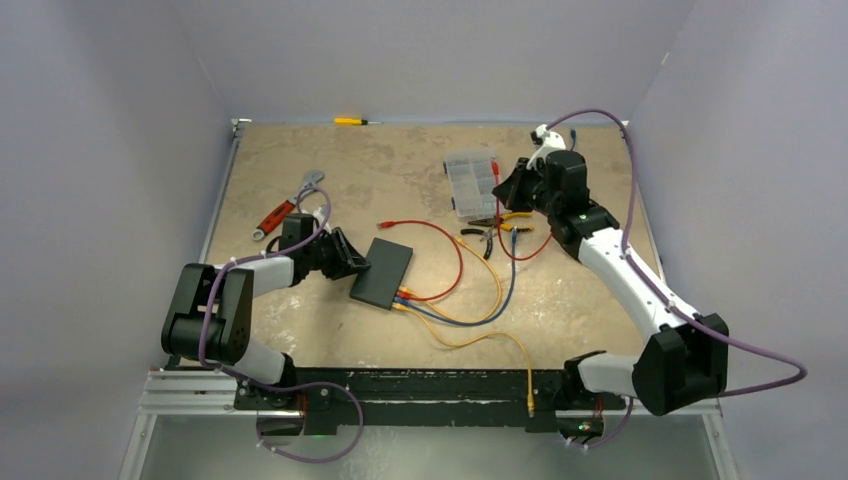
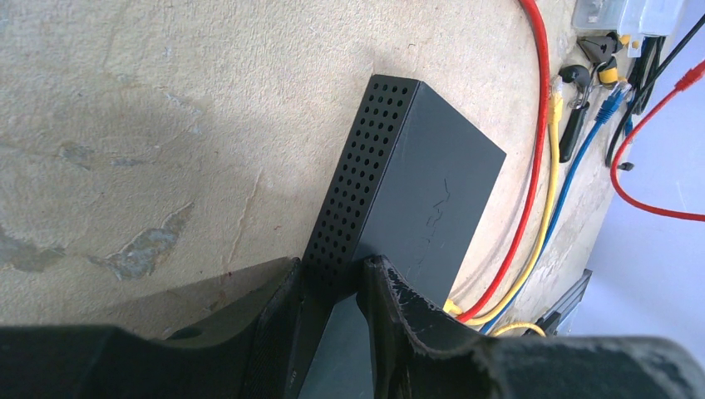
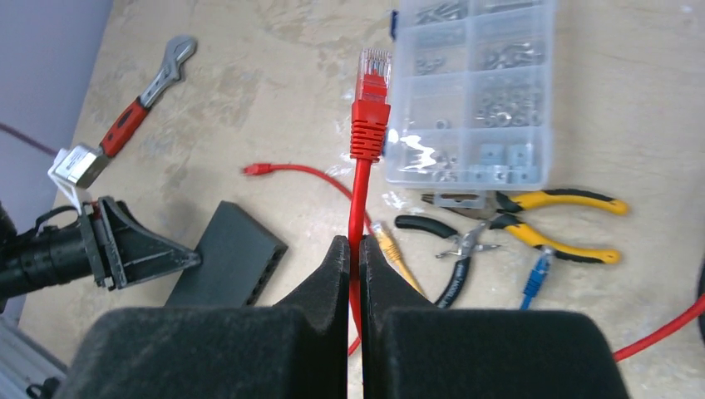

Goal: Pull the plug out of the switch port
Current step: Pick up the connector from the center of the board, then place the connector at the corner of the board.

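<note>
The flat black switch lies at the table's middle. Red, yellow and blue cables enter its right long edge. My left gripper holds the switch's left long edge; in the left wrist view its fingers pinch the perforated side of the switch. My right gripper is at the back right, above the table. It is shut on a red cable just below its free red plug, which is clear of the switch.
A clear organiser box stands next to the right gripper, with black pliers and yellow-handled pliers beside it. A red-handled wrench lies at the left and a yellow screwdriver at the back edge. Loose cables loop right of the switch.
</note>
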You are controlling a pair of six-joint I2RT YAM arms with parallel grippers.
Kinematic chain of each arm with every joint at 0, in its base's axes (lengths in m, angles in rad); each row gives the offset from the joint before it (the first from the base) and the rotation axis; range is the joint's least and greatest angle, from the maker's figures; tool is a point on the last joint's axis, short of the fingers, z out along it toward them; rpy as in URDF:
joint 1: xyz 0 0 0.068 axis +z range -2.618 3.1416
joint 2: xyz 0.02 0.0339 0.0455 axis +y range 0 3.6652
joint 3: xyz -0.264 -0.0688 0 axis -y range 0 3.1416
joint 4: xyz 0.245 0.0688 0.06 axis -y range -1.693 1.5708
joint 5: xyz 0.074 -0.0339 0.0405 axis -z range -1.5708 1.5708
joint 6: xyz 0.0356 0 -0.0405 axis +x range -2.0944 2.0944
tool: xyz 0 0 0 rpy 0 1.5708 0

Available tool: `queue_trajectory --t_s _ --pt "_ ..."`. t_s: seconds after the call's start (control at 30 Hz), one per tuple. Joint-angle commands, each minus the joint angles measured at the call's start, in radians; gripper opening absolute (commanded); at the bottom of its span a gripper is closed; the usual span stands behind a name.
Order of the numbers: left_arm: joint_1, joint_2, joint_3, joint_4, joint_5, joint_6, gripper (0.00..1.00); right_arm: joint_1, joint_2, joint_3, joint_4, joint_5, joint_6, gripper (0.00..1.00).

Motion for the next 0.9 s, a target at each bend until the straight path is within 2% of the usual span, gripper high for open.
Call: queue_trajectory --t_s 0.0,0.33,0.87 --pt "0.003 0.041 -0.039 -0.133 -0.122 0.07 0.32 -0.058 -0.076 -0.005 0.005 0.01 0.003 0.0" --pt "0.003 0.043 -0.039 -0.128 -0.12 0.067 0.33 -0.14 -0.139 -0.001 -0.028 0.123 -0.019 0.0" --pt "0.003 0.043 -0.054 -0.109 -0.112 0.061 0.34 -0.354 -0.094 -0.052 -0.007 0.039 0.014 0.0"
